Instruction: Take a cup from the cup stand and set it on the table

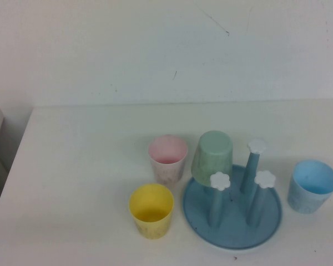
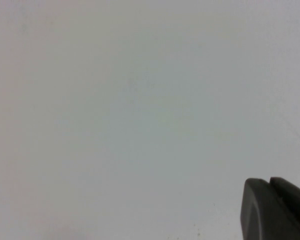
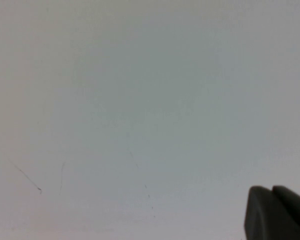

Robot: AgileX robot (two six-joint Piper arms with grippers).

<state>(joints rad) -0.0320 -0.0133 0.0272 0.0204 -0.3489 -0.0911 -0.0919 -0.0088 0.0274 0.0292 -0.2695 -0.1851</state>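
Observation:
The pale mint-green cup (image 1: 213, 154) sits upside down, slightly tilted, on the back-left peg of the round blue cup stand (image 1: 233, 234). Three bare pegs with white flower caps (image 1: 220, 180) stand beside it. The stand rests on the white table (image 1: 77, 183), front right of centre. Neither arm shows in the high view. My left gripper (image 2: 269, 181) appears only in its wrist view, fingertips together, facing a blank white surface. My right gripper (image 3: 271, 189) appears the same way in its wrist view, fingertips together and holding nothing.
A pink cup (image 1: 168, 158) stands upright just left of the stand, a yellow cup (image 1: 151, 210) in front of it, and a light blue cup (image 1: 312, 186) right of the stand. The table's left edge (image 1: 14, 166) runs diagonally; a white wall stands behind.

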